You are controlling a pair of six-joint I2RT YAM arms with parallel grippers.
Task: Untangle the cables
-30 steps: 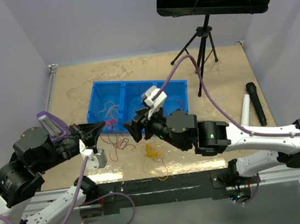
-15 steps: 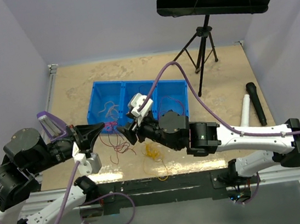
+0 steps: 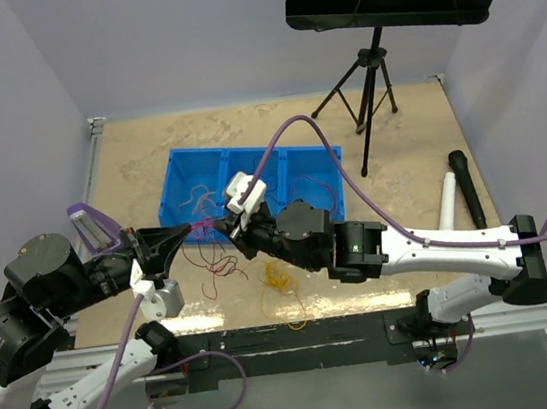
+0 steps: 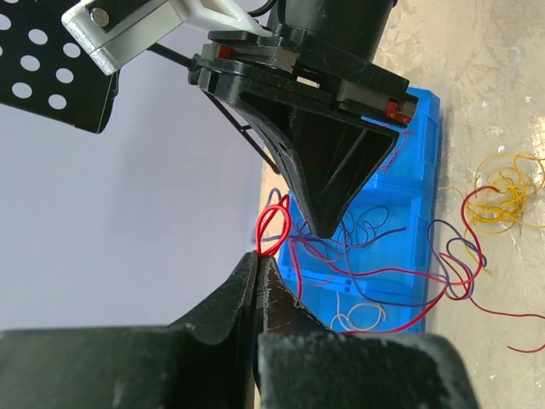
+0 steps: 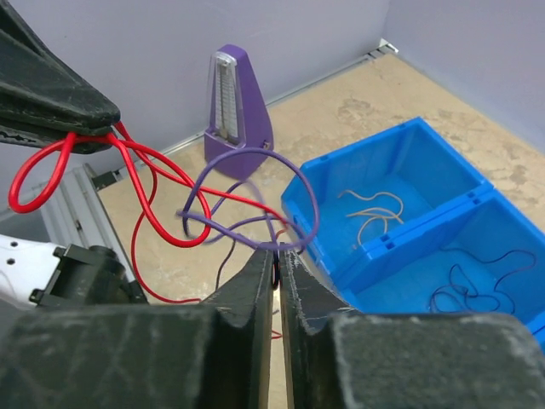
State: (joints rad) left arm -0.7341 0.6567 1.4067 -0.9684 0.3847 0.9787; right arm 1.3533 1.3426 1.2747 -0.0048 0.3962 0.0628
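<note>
Pinching a loop of the red cable (image 5: 136,153) in the left gripper (image 4: 258,257), jaws pressed tight together, raised off the table (image 3: 416,135). Nipping the purple cable (image 5: 252,152) in the right gripper (image 5: 277,256), jaws all but closed, tip to tip with the left beside the blue bin (image 3: 246,152). Below, a yellow cable (image 3: 281,276) bunched near the front edge.

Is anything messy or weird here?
A thin red wire and a thin purple wire hang looped together between the left hand and right hand, and a curly yellow wire bundle lies loose outside the blue plastic bin.
</note>
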